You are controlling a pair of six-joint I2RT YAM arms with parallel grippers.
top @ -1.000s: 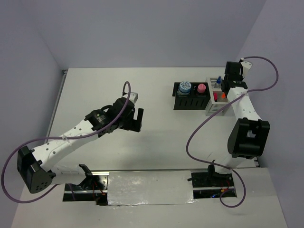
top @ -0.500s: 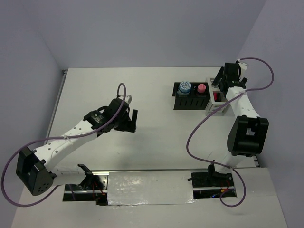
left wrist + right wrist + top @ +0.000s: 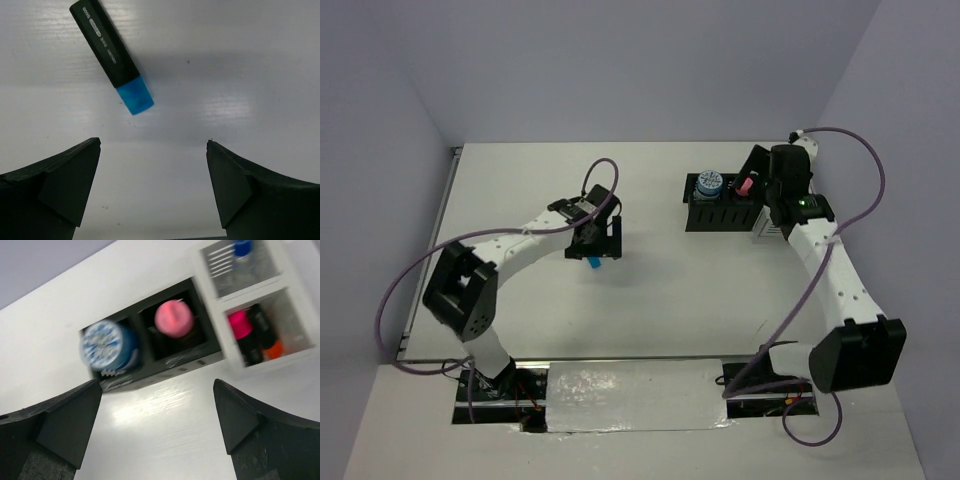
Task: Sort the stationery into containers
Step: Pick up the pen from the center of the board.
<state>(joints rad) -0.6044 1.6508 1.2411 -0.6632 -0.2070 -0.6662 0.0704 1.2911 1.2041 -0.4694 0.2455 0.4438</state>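
A dark marker (image 3: pixel 107 50) with a blue cap (image 3: pixel 135 98) lies flat on the white table, just ahead of my left gripper (image 3: pixel 153 146), which is open and holds nothing. From above, that marker (image 3: pixel 592 262) shows just below the left gripper (image 3: pixel 595 246). My right gripper (image 3: pixel 156 385) is open and empty, hovering in front of the black organiser (image 3: pixel 165 367). The organiser holds a blue-white tape roll (image 3: pixel 107 345) and a pink tube (image 3: pixel 173 318). The white slatted box (image 3: pixel 300 310) beside it holds pink (image 3: pixel 241 325), orange (image 3: pixel 274 347) and blue-capped (image 3: pixel 243 246) markers.
The organiser (image 3: pixel 720 213) and white box (image 3: pixel 763 232) stand at the table's far right, partly covered by the right arm (image 3: pixel 820 250) in the top view. The left arm (image 3: pixel 510 245) reaches across the left half. Purple cables loop beside both arms.
The right gripper opened, left the white box and drew back over the organiser's side. The left arm swung round until its open gripper stood over the blue-capped marker.
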